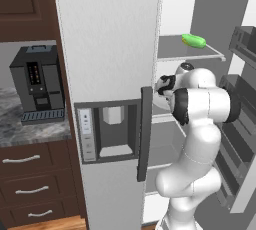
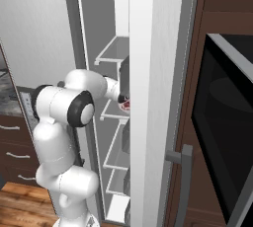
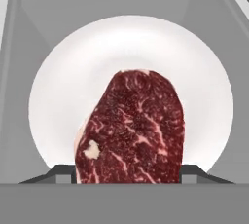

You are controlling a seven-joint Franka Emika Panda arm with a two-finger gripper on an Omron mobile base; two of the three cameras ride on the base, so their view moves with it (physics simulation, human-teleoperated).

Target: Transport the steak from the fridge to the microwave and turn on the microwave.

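The gripper's (image 3: 129,174) two dark fingertips (image 3: 62,173) stand on either side of the marbled red raw steak (image 3: 133,128), pinching its near end. The steak lies over a round white plate (image 3: 63,86) on a grey shelf inside the tall speckled grey-white fridge (image 1: 107,39).

A home kitchen. An open fridge (image 1: 107,49) stands between brown wood drawers (image 1: 32,176) under a stone counter (image 1: 22,124) with a coffee machine (image 1: 39,84), and a built-in microwave (image 2: 225,122).
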